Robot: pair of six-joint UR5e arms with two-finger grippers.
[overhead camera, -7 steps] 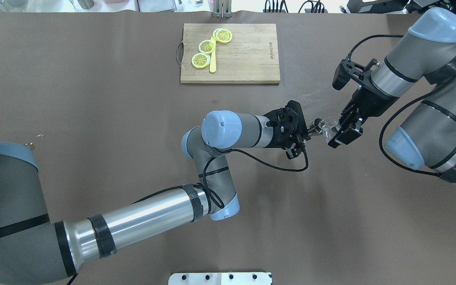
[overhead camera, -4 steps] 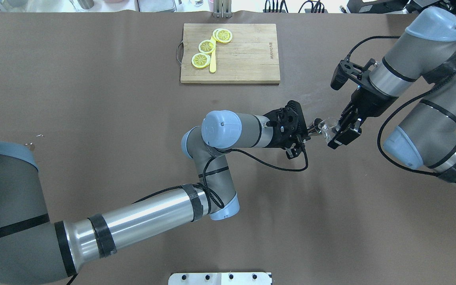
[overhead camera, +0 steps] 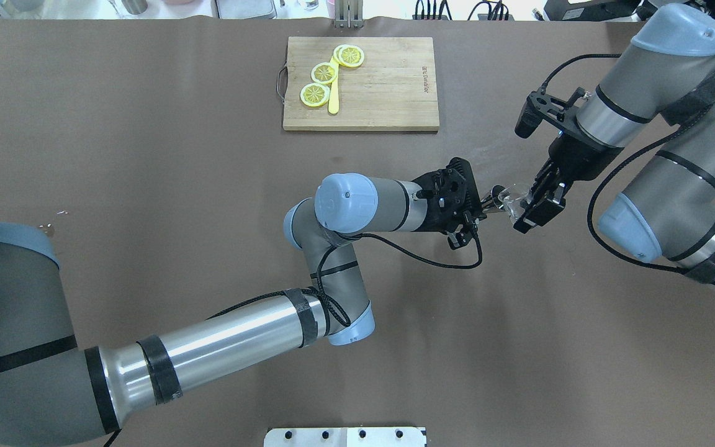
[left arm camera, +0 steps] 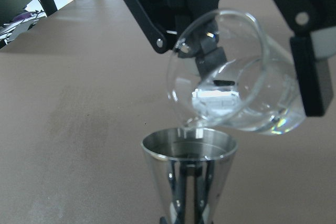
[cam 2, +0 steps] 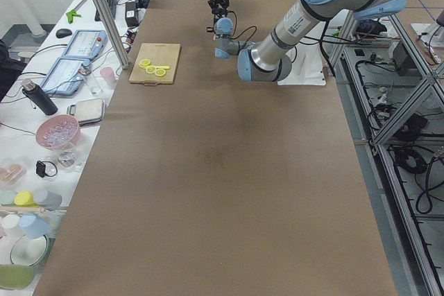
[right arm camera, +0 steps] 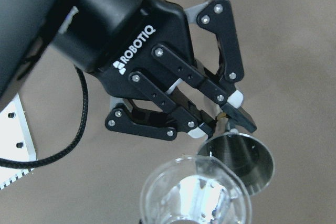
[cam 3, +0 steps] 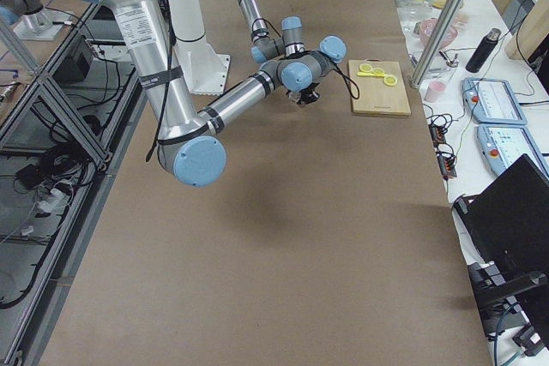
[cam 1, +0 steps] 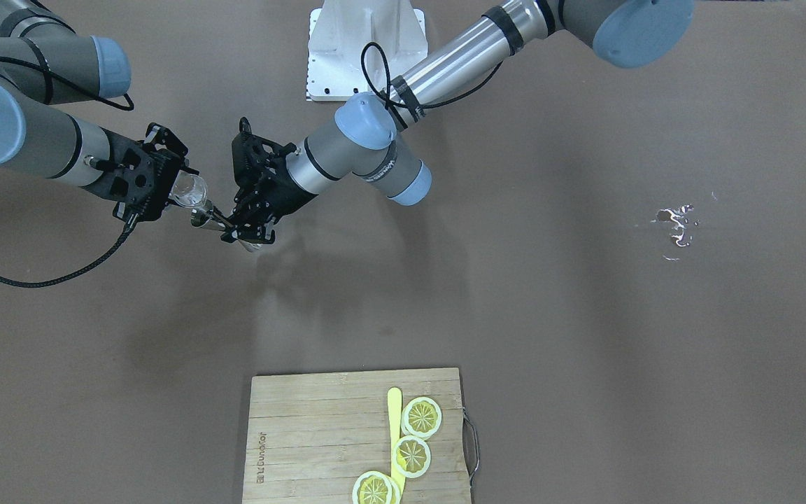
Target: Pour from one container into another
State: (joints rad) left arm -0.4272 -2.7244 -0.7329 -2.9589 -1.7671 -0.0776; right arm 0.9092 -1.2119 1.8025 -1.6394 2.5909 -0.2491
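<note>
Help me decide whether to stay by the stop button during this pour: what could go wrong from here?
1. The tilted glass in the right gripper has its lip over the very edge of the steel jigger's small mouth; water could run down outside onto the table.
2. The left gripper pinches the jigger only at its fingertips, in mid-air; it may tip as it fills.
3. Glass and jigger nearly touch; a knock could jolt either.

The left arm (overhead camera: 221, 341) is bent at the elbow with its wrist level and pointing at the right one, its gripper (right arm camera: 223, 125) clamped on an upright metal cup (left arm camera: 189, 177). The right arm (overhead camera: 649, 93) slants down, its gripper (overhead camera: 530, 209) tipped over and gripping a glass (left arm camera: 231, 77).
</note>
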